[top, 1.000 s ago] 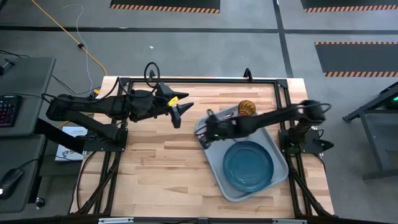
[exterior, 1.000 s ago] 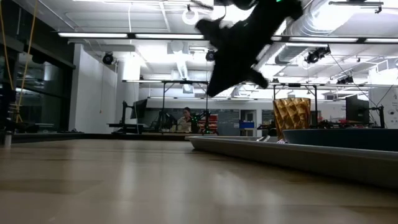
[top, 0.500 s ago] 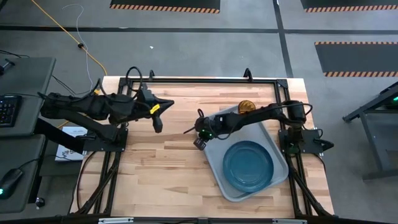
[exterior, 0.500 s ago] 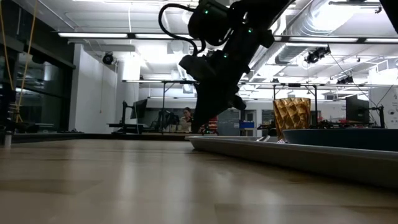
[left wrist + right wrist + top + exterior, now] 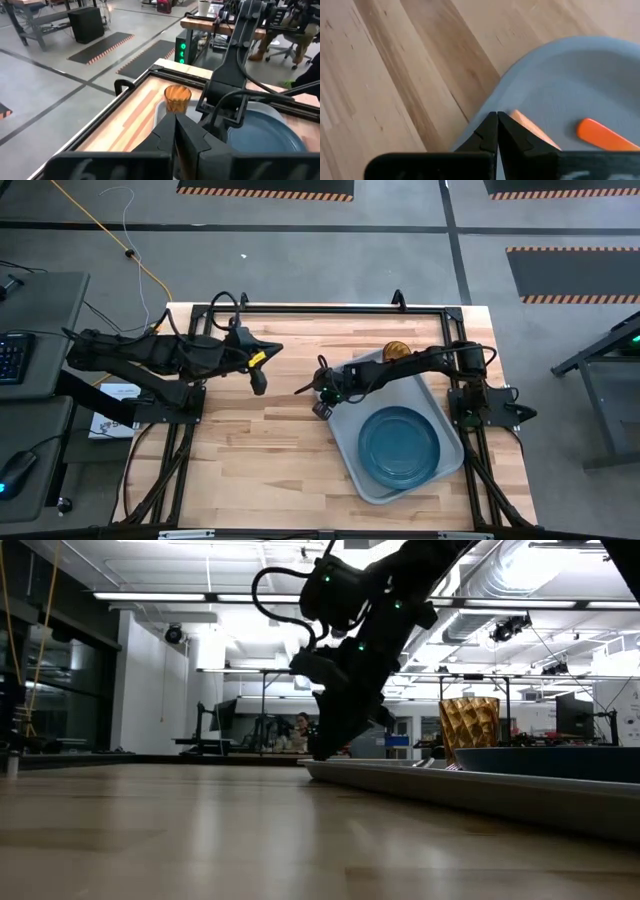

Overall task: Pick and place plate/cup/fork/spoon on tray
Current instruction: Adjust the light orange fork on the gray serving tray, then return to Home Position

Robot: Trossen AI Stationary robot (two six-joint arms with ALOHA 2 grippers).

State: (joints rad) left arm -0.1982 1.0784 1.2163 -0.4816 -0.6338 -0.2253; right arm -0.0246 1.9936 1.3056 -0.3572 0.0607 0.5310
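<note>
High view: the tray is being carried by the wooden bench on its right half, set at an angle. The plate is lying inside the tray, in the part nearer the front edge of the bench. The cup is standing upright at the tray's far corner; whether it is inside the rim or just beside it cannot be told. The right gripper is being held low over the tray's left corner, with its fingers pressed together and nothing visibly held. The left gripper is being held above bare wood on the left half of the bench, well apart from the tray, and its fingers are likewise closed on nothing.

In the right wrist view, an orange handle, apparently that of the fork, is being shown lying on the tray floor just inside the rounded corner; the tines are out of frame. A second pale orange piece is lying beside the closed fingertips. The spoon cannot be made out in any view.

In the low view, the right gripper is being shown hanging just above the tray's near rim.
</note>
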